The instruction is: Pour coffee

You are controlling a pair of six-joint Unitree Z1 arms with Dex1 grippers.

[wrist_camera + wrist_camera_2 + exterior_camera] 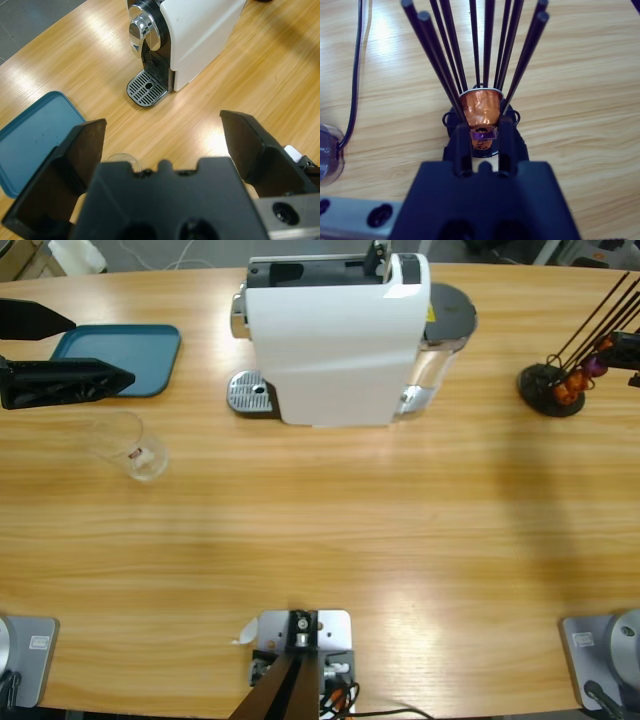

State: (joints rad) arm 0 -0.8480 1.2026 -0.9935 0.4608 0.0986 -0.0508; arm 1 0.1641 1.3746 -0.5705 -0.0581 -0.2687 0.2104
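A long wooden table (330,530) seen from above. At the far left, the left end effector (90,350) reaches in from the edge with its two black jaws spread wide apart, holding nothing. It hovers over one teal tray (150,355). Just below it stands one clear glass (128,445), upright; whether any coffee is in it cannot be told.

In the middle, near the back edge, stands one white coffee machine (335,340), with a metal drip grate (250,395) at its left foot. The left wrist view shows that grate (147,89) bare under the chrome spout.

At the far right stands one black capsule rack (552,388) of thin rods. The right end effector (484,136) sits there, its jaws close together around one orange capsule, just above one purple capsule in the rack.
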